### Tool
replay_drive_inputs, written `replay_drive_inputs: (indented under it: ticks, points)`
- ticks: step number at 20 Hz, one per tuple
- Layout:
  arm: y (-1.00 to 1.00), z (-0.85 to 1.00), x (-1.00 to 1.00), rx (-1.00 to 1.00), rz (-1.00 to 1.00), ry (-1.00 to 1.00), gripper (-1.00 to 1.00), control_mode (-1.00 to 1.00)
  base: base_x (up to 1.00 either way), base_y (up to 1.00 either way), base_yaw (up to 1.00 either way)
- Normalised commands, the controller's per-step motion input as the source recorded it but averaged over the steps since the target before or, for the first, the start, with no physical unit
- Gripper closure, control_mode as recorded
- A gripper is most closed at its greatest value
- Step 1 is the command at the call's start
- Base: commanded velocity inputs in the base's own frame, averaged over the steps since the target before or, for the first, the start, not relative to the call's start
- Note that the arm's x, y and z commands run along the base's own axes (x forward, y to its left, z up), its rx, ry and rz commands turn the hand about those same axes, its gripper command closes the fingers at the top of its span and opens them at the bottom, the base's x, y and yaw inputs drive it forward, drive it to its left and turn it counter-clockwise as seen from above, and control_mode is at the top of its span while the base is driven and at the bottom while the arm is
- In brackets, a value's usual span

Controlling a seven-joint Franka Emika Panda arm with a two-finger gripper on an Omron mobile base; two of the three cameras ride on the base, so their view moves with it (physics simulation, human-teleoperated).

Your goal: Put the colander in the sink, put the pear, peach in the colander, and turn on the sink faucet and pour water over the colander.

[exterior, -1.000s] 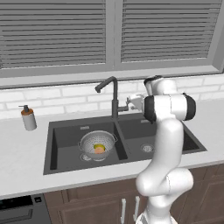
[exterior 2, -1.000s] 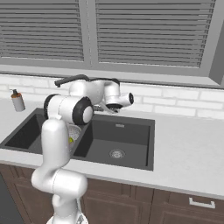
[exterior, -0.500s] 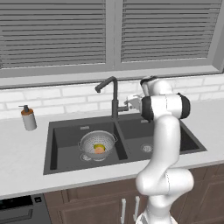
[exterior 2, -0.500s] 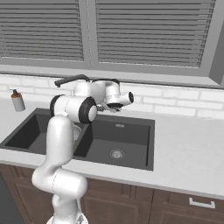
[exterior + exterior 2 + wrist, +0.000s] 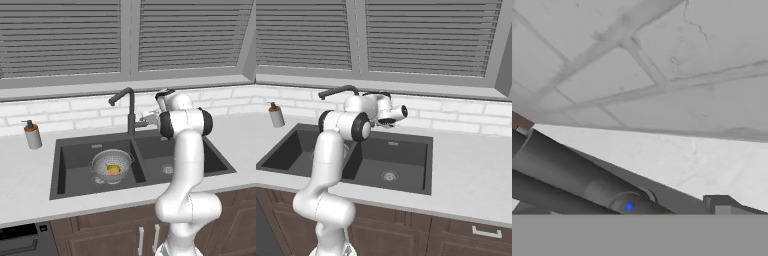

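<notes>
Left base view: at frame centre, the white arm's two-finger gripper [image 5: 150, 118] stands wide open, holding nothing, immediately right of the tall dark grey gooseneck faucet [image 5: 131, 112], whose upright stem and side lever lie leftward of the jaws.

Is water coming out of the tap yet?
No, the sink faucet has no blue stream under its spout, and the colander sits dry-looking below.

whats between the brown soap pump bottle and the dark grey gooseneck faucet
Nothing: in the left base view, bare white counter and brick backsplash run from the soap pump bottle to the dark grey gooseneck faucet.
</notes>
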Motion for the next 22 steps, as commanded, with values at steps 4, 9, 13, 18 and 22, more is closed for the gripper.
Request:
replay_drive_inputs:
  ticks: [4,9,13,18,22]
  points:
    - [0.0,-0.07,0.33,-0.01,0.0,-0.01,-1.0,-1.0,0.0,0.0,0.0]
    - [0.0,-0.04,0.3,0.0,0.0,0.0,-1.0,-1.0,0.0,0.0,0.0]
    - [0.0,0.0,0.23,0.0,-0.01,0.0,-1.0,-1.0,0.0,0.0,0.0]
    - [0.0,0.0,0.1,-0.01,-0.03,0.0,1.0,-1.0,0.0,0.0,0.0]
    - [-0.2,0.0,0.13,0.0,-0.06,0.0,1.0,-1.0,0.0,0.0,0.0]
